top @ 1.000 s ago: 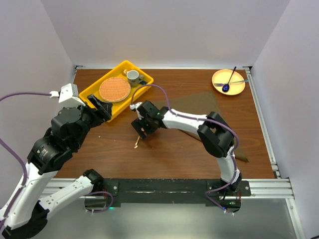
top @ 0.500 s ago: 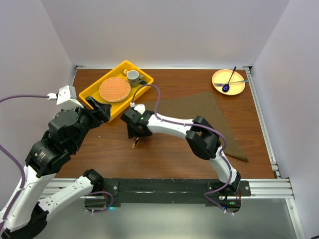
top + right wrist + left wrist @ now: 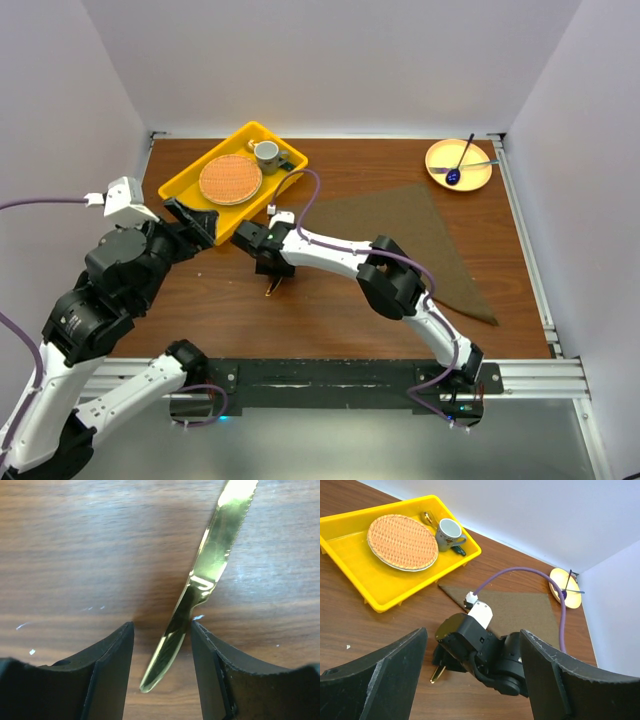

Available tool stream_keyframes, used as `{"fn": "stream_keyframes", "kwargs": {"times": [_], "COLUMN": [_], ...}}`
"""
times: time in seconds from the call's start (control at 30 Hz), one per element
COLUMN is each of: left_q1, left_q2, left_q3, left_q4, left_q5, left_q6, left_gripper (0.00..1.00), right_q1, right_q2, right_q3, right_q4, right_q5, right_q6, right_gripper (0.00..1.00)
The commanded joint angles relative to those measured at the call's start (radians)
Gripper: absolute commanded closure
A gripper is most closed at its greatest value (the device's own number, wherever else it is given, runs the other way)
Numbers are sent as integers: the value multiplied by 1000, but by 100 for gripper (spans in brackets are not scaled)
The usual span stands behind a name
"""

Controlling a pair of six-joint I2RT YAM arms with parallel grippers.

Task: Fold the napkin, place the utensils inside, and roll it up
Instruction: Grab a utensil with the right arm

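A gold knife (image 3: 210, 555) lies flat on the wooden table, its handle end between the fingers of my right gripper (image 3: 161, 627). The jaws stand apart around the handle: the right finger is close against it and a gap shows on the left. From above, the right gripper (image 3: 268, 262) points down over the knife (image 3: 272, 288). The olive-brown napkin (image 3: 400, 235) lies folded into a triangle right of centre. My left gripper (image 3: 473, 632) hangs wide open and empty above the right wrist, near the tray in the top view (image 3: 195, 220). Another gold utensil (image 3: 427, 516) lies in the tray.
A yellow tray (image 3: 190, 185) at the back left holds a round orange woven mat (image 3: 230, 179) and a cup (image 3: 266, 155). A yellow plate (image 3: 440, 170) at the back right carries a dark blue spoon and a teal-handled utensil. A purple cable (image 3: 520, 572) arcs over the napkin.
My right gripper has moved left and lowered over the gold knife, and its jaws have narrowed around the handle. The left arm has drawn back slightly to the left.
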Motion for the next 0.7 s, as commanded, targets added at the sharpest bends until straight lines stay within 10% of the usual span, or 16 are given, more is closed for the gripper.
{"fn": "stream_keyframes", "kwargs": {"times": [0.0, 0.37, 0.6, 0.67], "left_q1": [4, 6, 6, 4], "left_q2": [-25, -71, -101, -107], "left_q3": [-2, 24, 22, 26], "left_q4": [22, 18, 24, 19], "left_q5": [2, -50, -62, -62], "left_q6": [27, 67, 65, 65], "left_gripper": [20, 19, 19, 19], "right_q1": [-9, -58, -78, -84], "right_q2": [44, 85, 166, 150], "right_q3": [89, 105, 137, 77], "right_q4": [-149, -249, -249, -189], "right_q5": [28, -52, -129, -201], "right_q6": [77, 77, -104, -128], "right_gripper": [48, 52, 76, 100]}}
